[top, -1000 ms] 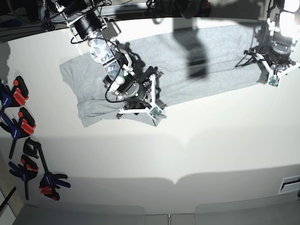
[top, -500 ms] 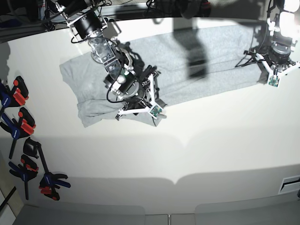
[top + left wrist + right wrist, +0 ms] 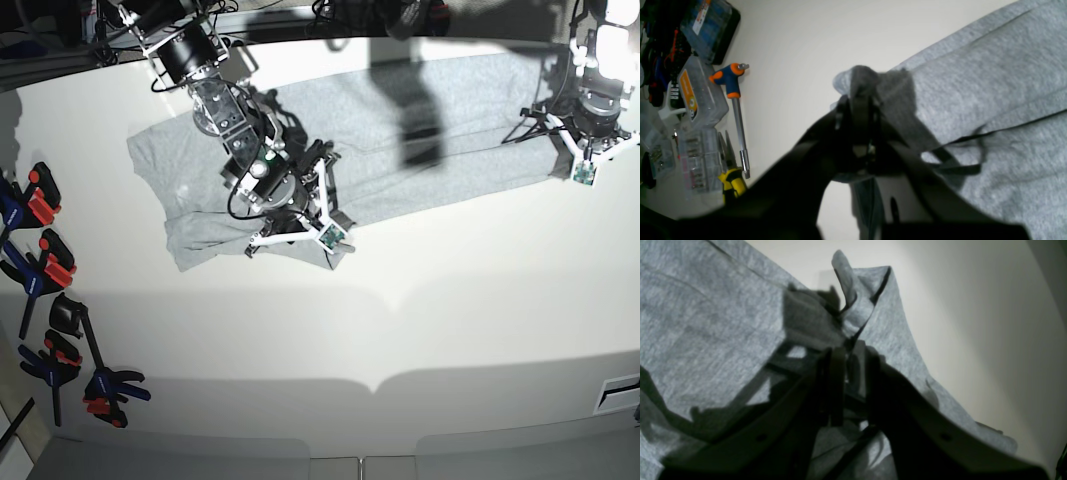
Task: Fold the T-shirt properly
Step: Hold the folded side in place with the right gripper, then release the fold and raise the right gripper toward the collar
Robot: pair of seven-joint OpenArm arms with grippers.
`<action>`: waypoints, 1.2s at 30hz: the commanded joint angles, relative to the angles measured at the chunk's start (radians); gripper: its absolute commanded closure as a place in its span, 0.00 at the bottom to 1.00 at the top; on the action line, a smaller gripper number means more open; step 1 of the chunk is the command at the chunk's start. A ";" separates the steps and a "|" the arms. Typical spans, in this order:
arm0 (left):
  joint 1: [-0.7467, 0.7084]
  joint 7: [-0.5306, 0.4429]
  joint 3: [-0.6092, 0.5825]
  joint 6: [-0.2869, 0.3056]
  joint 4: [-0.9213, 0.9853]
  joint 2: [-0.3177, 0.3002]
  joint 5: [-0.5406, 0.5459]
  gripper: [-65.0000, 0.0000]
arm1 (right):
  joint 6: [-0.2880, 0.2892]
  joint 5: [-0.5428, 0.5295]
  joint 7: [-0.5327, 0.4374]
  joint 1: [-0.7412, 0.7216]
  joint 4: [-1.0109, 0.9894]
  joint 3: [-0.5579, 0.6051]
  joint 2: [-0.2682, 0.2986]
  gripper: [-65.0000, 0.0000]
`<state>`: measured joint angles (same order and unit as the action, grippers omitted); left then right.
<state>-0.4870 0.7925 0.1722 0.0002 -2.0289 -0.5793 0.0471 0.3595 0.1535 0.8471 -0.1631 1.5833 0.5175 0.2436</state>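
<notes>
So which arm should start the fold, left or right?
Probably the right. The left gripper is already shut on a bunched corner of the T-shirt, lifted off the table. The right gripper has fabric between its fingers at the near edge, but its jaws are not clearly shut.

The light heather-grey T-shirt (image 3: 400,125) lies spread in a long band across the far side of the worktop (image 3: 400,340), plain side up, mostly flat, with its near-left corner bunched into rumpled folds and one edge at each end lifted into a small peak.
</notes>
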 commanded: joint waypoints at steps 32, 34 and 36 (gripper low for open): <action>0.005 -0.016 0.010 -0.012 -0.015 -0.016 -0.013 1.00 | -0.157 0.224 0.062 0.457 0.536 -0.007 0.214 1.00; 0.005 -0.016 0.010 -0.012 -0.015 -0.016 -0.013 1.00 | -0.192 0.255 0.069 0.513 0.571 -0.007 0.253 1.00; 0.005 -0.016 0.010 -0.012 -0.015 -0.016 -0.013 1.00 | -0.227 0.282 0.074 0.567 0.605 -0.007 0.289 1.00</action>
<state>-0.4873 0.7921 0.1722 0.0002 -2.0289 -0.5789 0.0490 0.1471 0.4259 0.9371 0.4095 2.1651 0.5152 0.5285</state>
